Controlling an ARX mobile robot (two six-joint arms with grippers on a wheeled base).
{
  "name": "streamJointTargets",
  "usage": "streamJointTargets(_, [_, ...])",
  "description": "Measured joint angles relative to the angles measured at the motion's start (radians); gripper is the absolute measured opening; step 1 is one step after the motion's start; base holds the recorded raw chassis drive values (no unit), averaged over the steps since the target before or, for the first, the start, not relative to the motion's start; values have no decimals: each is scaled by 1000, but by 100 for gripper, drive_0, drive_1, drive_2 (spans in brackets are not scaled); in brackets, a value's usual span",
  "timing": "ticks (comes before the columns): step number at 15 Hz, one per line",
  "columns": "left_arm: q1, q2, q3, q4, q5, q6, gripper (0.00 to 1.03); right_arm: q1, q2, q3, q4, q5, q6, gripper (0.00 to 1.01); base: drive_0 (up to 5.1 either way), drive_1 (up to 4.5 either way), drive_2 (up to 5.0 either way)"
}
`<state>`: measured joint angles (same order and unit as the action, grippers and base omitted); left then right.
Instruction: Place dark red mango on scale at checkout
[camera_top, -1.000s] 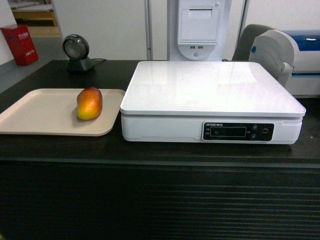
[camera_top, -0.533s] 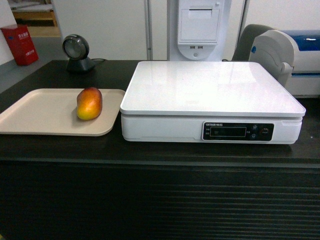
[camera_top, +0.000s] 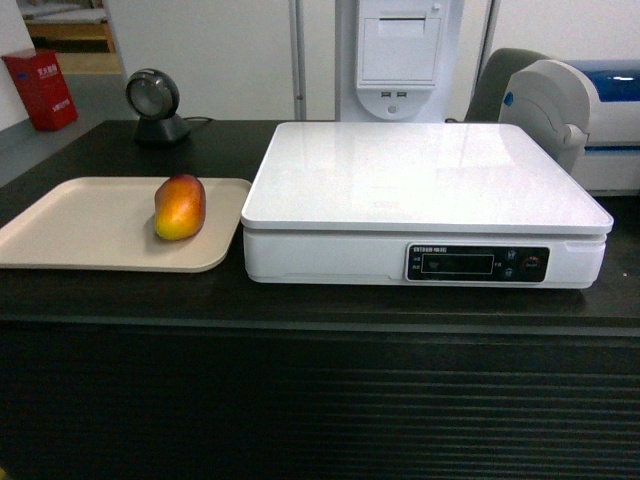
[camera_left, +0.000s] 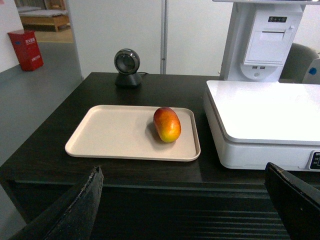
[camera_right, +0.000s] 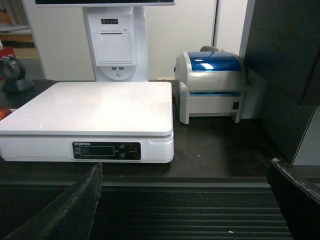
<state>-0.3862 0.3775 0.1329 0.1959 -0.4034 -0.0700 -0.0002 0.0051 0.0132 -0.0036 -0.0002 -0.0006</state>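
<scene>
1. Left gripper (camera_left: 182, 210): jaws spread wide, holding nothing, low in front of the checkout (camera_top: 320, 400); only its fingertips (camera_left: 80, 210) show in the left wrist view.
2. Right gripper (camera_right: 185, 210): jaws also spread, nothing between them, facing the ribbed counter front.
3. Dark red mango (camera_top: 179, 207) lies on the beige tray (camera_top: 70, 225), near its 3 o'clock edge.
4. Scale (camera_top: 425, 200) just beside the tray at 3 o'clock, top plate bare.
5. Barcode scanner (camera_top: 155, 105) at 12 o'clock behind the tray; label printer (camera_right: 212, 85) at the scale's 2 o'clock.

Open air above the dark red mango (camera_top: 179, 206) and scale (camera_top: 424, 176); scanner (camera_top: 154, 104) well behind.
</scene>
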Motion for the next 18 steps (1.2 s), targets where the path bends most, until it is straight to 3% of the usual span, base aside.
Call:
streamJointTargets(2, [119, 216, 31, 182, 146, 9, 98, 0, 0, 0, 0, 0, 0, 98, 0, 0, 0])
streamJointTargets(5, [293, 631, 213, 437, 356, 21, 98, 0, 0, 0, 0, 0, 0, 98, 0, 0, 0])
streamJointTargets(7, [348, 932, 381, 452, 441, 22, 98, 0, 0, 0, 0, 0, 0, 98, 0, 0, 0])
streamJointTargets(11, [346, 1317, 723, 318, 489, 19, 98, 0, 0, 0, 0, 0, 0, 98, 0, 0, 0])
streamJointTargets(13, [348, 1537, 969, 154, 503, -2, 98, 0, 0, 0, 0, 0, 0, 98, 0, 0, 0])
streamJointTargets(18, [377, 1771, 1292, -75, 504, -54, 98, 0, 0, 0, 0, 0, 0, 98, 0, 0, 0])
